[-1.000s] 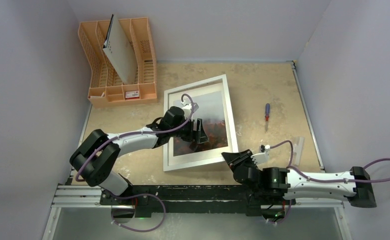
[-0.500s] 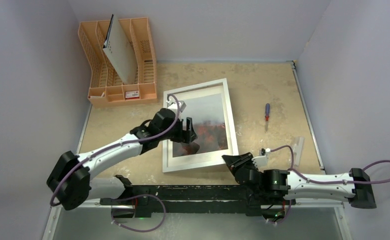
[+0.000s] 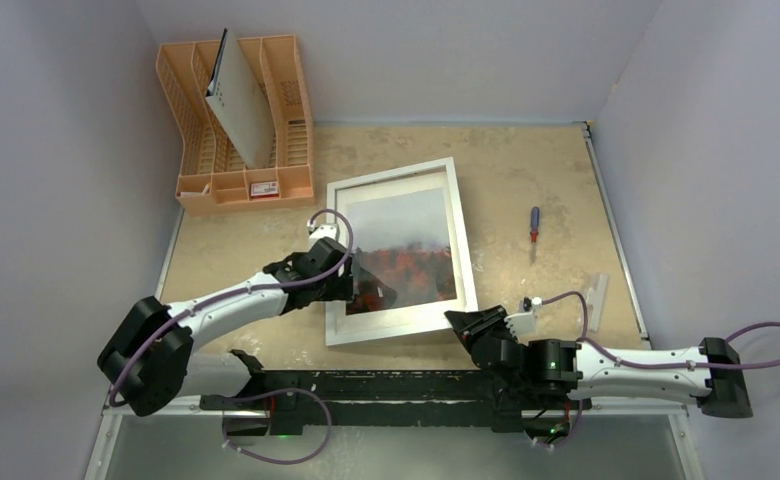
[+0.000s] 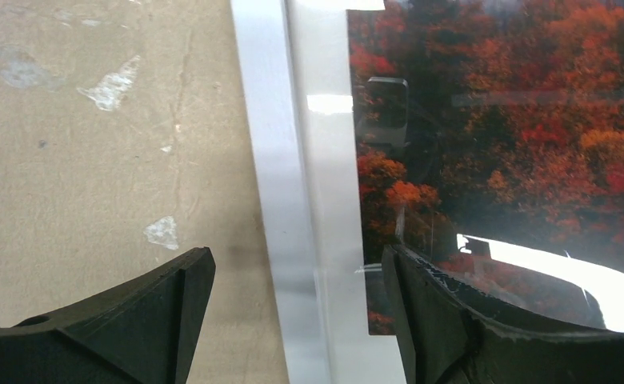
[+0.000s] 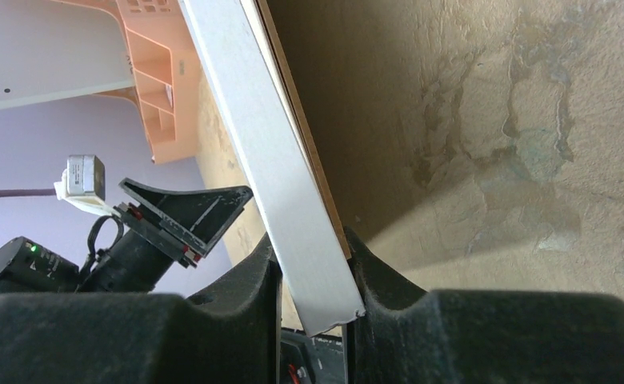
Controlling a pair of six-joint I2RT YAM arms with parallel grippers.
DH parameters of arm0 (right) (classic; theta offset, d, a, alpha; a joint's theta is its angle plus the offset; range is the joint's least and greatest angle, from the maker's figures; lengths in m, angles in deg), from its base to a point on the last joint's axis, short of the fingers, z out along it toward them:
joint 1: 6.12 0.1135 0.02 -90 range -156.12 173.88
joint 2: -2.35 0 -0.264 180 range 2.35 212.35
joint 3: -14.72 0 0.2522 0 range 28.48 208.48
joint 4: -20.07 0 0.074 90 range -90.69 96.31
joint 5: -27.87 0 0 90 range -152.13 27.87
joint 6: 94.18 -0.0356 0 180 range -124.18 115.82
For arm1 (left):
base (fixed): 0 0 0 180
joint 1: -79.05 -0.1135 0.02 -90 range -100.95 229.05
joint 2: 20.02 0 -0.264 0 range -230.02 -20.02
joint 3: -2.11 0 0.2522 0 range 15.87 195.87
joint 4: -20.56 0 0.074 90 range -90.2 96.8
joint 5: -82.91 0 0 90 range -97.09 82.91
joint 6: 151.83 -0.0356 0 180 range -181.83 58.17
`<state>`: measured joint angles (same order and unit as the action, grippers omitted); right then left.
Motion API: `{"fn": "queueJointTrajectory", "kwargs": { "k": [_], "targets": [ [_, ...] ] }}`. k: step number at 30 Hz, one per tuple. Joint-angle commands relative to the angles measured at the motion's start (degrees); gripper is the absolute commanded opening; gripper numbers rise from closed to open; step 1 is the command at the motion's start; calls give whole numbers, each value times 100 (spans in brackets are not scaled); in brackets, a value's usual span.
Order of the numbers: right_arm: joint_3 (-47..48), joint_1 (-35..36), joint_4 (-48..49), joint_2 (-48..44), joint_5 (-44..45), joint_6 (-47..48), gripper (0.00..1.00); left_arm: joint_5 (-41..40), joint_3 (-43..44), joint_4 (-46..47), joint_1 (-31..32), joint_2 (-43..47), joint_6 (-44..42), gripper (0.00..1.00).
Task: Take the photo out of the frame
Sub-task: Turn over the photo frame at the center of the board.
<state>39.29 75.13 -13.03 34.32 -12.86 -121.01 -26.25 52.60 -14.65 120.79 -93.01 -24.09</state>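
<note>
The frame (image 3: 398, 322) lies on the table, white border up, with the photo (image 3: 414, 268) of red-orange foliage inside it, fading to pale grey at the far end. My left gripper (image 3: 358, 285) is open at the frame's left side. In the left wrist view its jaws (image 4: 297, 320) straddle the white border (image 4: 273, 160), with the photo (image 4: 525, 120) under glare on the right. My right gripper (image 3: 466, 325) is shut on the frame's near right corner. The right wrist view shows the fingers (image 5: 313, 288) pinching that white edge (image 5: 249, 136), which is tilted up and shows a brown back.
An orange rack (image 3: 234, 165) at the back left holds a grey-white board with small holes (image 3: 238, 105). A screwdriver (image 3: 534, 228) and a clear strip (image 3: 596, 297) lie to the right of the frame. Walls close in on three sides.
My left gripper has drawn back from over the photo to the frame's left border. My right arm has stayed in place and kept its grip on the corner.
</note>
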Motion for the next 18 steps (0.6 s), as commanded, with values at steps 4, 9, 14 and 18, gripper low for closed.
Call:
{"fn": "queueJointTrajectory", "kwargs": {
  "k": [4,9,14,18],
  "targets": [
    [-110,40,-1383,100,-362,759,14,625,-227,423,-743,59,-178,78],
    [-114,40,-1354,9,-355,792,13,1475,-495,983,-966,-133,-449,72],
    [-97,40,-1393,-70,-365,837,13,1783,-398,1053,-970,-678,-556,67],
    [-75,40,-1508,-107,-368,804,14,1757,-387,1006,-966,-833,-598,54]
  ]
}}
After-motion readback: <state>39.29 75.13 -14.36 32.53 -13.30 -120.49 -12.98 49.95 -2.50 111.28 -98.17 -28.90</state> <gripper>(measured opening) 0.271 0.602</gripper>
